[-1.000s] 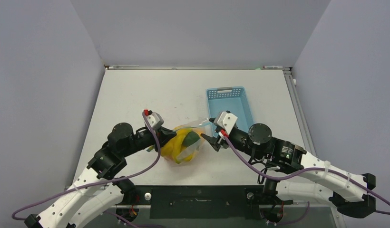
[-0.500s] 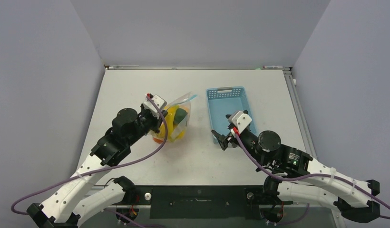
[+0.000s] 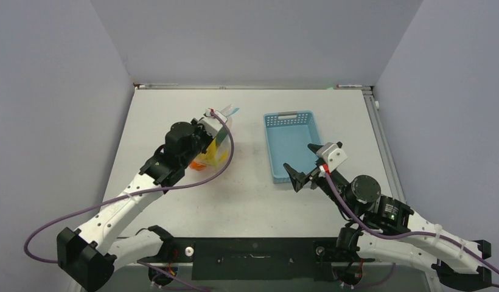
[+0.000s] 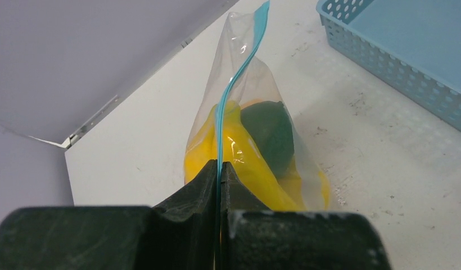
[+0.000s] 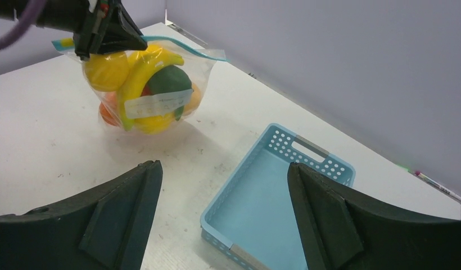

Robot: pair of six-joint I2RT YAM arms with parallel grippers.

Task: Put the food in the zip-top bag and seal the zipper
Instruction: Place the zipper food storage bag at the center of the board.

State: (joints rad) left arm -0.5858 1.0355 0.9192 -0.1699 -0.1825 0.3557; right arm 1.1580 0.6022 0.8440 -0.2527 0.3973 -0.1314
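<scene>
Showing food inside the zip-top bag, zipper seemingly sealed, left gripper clamped on it, right gripper agape and empty.

We are looking at a robotics lab test cell, not a home or kitchen. We are seeing a scuffed white surface boxed in on three sides by plain lavender-grey panels. A left arm and a right arm are standing bolted beside a black rail, trailing purple cables. Plastic-looking toy food, a zip-top bag and a blue basket are serving as props.
</scene>
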